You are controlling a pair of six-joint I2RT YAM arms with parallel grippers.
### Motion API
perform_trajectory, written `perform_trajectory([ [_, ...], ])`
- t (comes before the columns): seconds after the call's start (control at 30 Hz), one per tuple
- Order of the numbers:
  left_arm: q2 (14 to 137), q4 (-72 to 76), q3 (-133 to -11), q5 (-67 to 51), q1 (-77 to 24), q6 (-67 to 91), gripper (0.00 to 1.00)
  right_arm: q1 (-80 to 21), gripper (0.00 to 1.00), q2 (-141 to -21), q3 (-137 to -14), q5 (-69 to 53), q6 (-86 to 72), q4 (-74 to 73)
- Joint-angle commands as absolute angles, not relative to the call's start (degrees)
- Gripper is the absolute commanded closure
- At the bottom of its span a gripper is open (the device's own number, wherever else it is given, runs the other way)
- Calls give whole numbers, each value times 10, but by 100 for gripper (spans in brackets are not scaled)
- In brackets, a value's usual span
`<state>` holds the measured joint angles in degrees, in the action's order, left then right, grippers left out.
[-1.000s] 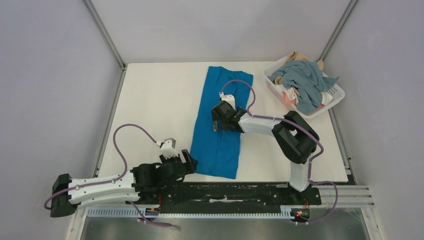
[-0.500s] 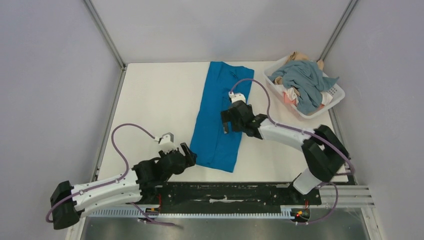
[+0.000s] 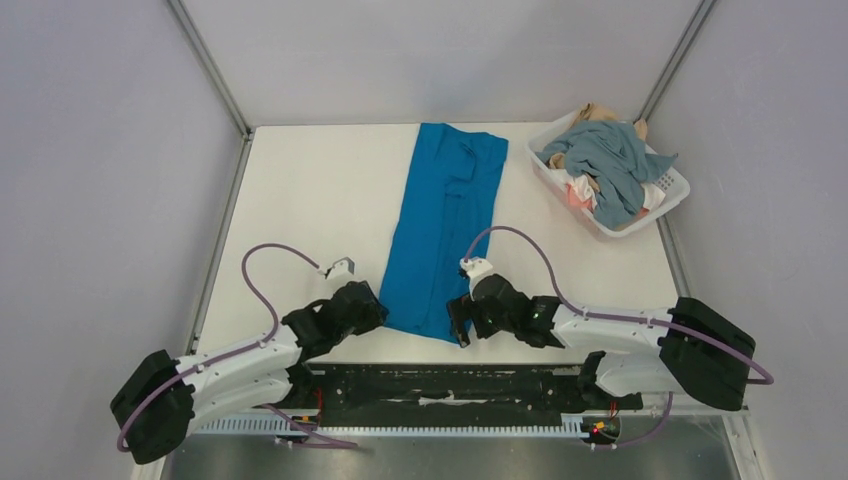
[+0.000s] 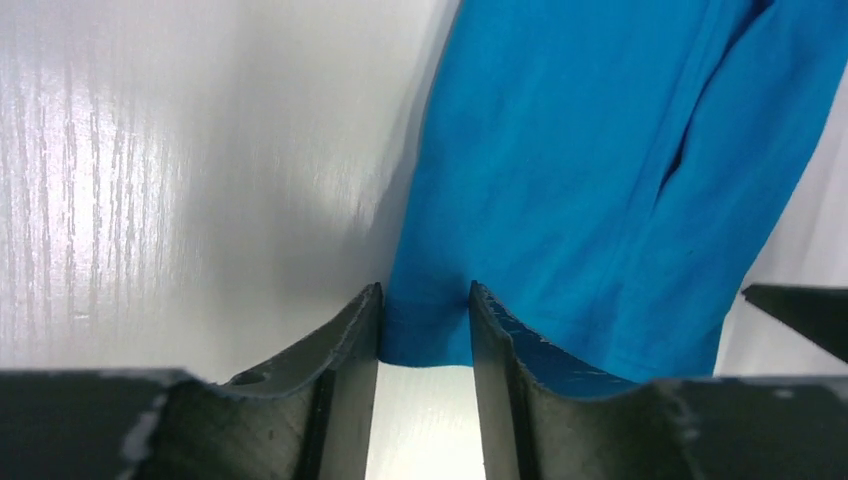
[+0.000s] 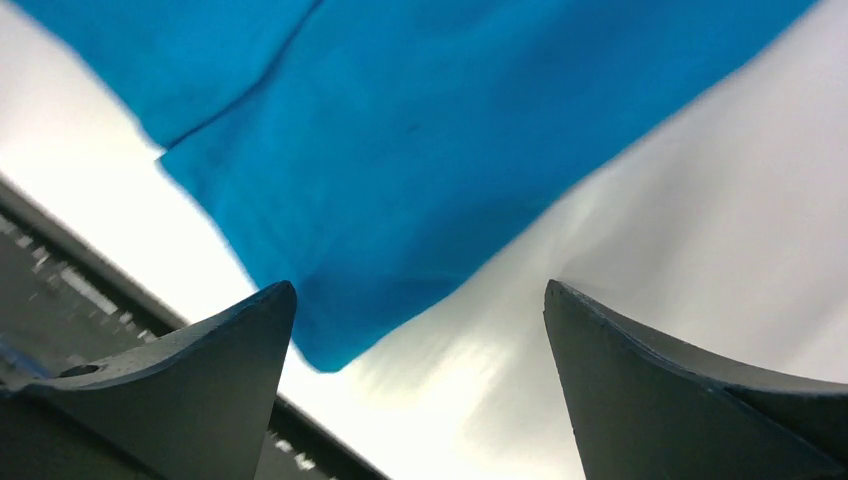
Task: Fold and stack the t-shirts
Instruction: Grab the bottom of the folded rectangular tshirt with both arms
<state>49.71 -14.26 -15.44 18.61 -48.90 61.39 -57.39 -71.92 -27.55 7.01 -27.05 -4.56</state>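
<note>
Bright blue t-shirt point(image 3: 445, 225): lies flat on the desk point(image 3: 310, 200) as a long folded strip, far edge to near edge. Left gripper point(image 4: 424, 295): straddles the near left hem corner, fingers narrowly parted, desk showing between. Right gripper point(image 5: 420, 290): hangs over the near right corner, fingers spread wide. Grey-blue t-shirt point(image 3: 612, 160): heaps over others in the white basket point(image 3: 668, 205), far right.

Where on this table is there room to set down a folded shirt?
The widest bare patch of the table lies between the blue t-shirt and the left edge. A smaller one sits right of that shirt, bordered by the basket and the right arm. The near edge is crowded: the left hand and right hand sit at the shirt's hem.
</note>
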Motion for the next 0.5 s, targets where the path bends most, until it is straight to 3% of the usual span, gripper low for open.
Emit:
perform_trajectory([
  [0.0, 528, -98, -144, 179, -474, 598, 62, -623, 2, -717, -261, 14, -292, -26],
  [0.13, 543, -99, -145, 178, -472, 599, 98, -654, 6, -729, -258, 29, -305, -51],
  [0.27, 537, -96, -126, 161, -472, 616, 98, -671, 13, -725, -256, 88, -324, -77],
  [0.33, 527, -94, -116, 150, -473, 625, 98, -678, 27, -727, -255, 115, -333, -76],
  [0.47, 499, -95, -100, 145, -473, 637, 98, -686, 44, -740, -250, 142, -349, -76],
])
